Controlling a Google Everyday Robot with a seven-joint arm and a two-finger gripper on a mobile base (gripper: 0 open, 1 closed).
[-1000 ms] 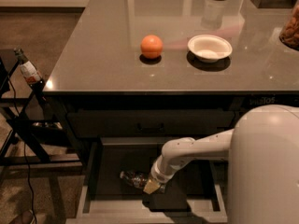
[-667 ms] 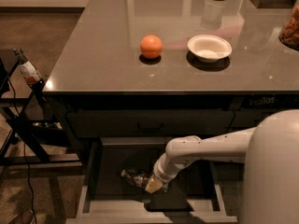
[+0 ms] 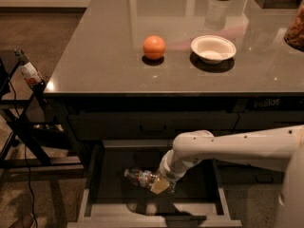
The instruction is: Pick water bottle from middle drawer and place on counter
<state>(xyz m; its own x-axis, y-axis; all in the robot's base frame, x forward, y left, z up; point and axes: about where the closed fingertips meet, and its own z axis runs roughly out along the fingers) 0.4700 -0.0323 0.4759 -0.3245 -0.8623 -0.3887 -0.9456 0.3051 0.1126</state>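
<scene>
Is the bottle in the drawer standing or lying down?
Lying down: the water bottle is held sideways above the middle drawer floor, gripper at one end.

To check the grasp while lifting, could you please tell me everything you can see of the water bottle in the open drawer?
The water bottle is small, clear, crinkly-looking plastic with a label band. It is held on its side above the dark floor of the middle drawer, one end pointing left, the other covered by the gripper, which is down inside the drawer. It is gripped.
</scene>
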